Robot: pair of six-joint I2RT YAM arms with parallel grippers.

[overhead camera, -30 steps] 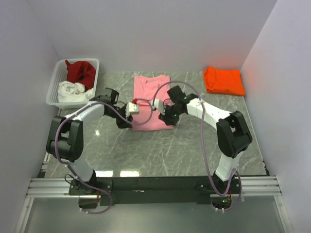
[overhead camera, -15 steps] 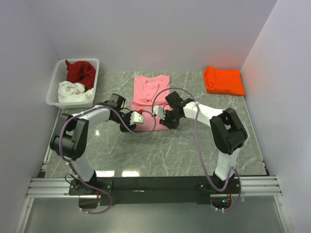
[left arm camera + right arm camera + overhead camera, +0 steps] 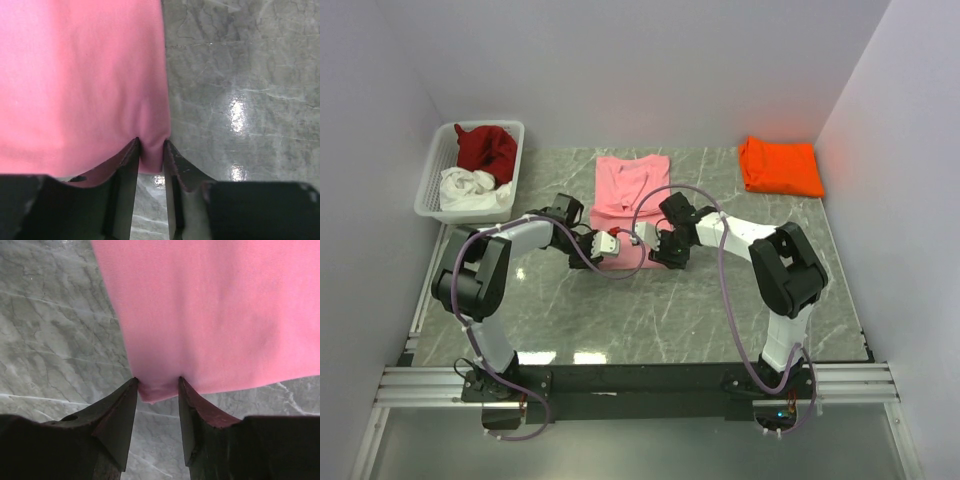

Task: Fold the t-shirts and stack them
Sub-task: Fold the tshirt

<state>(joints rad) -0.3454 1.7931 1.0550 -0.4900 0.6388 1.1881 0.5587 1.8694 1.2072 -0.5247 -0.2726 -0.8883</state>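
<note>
Orange shirt (image 3: 780,166) folded; pink shirt (image 3: 632,185) half done
Left gripper (image 3: 151,150) is closing on its corner; right gripper (image 3: 157,382) hold unclear; red shirt (image 3: 485,148), white shirt (image 3: 470,188) wait in basket (image 3: 432,190)

On my remote feed I see a grey marble-patterned table (image 3: 720,310), its polished top showing bright glare patches near the front edge. A white plastic lattice basket (image 3: 432,185) stands at its far left corner, beside the left wall. Plain pale walls (image 3: 640,70) enclose three sides, and aluminium rails (image 3: 420,385) run along the front.
</note>
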